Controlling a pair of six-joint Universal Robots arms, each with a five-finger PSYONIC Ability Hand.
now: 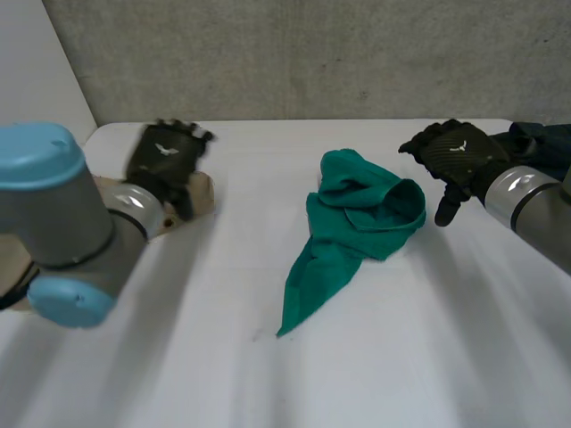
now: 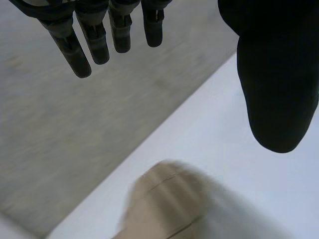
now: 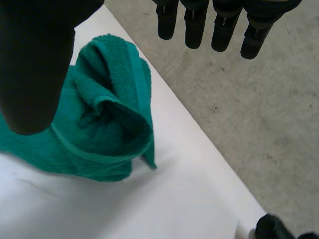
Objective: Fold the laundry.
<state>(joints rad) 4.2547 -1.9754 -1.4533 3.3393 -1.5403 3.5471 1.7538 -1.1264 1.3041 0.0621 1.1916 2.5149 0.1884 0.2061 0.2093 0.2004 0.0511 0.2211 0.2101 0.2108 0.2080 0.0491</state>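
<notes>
The green towel is sitting bunched up in the middle of the table, with a tail trailing toward the robot. The right hand is hovering just beside it, fingers relaxed and holding nothing. The left hand is hanging open too, well apart, over a beige thing. I'd be pinching two corners and spreading it flat before folding.

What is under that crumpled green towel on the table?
Around the edges of the green towel only the white table shows. The towel lies bunched, its folds hiding whatever is beneath, so nothing under it can be seen.
</notes>
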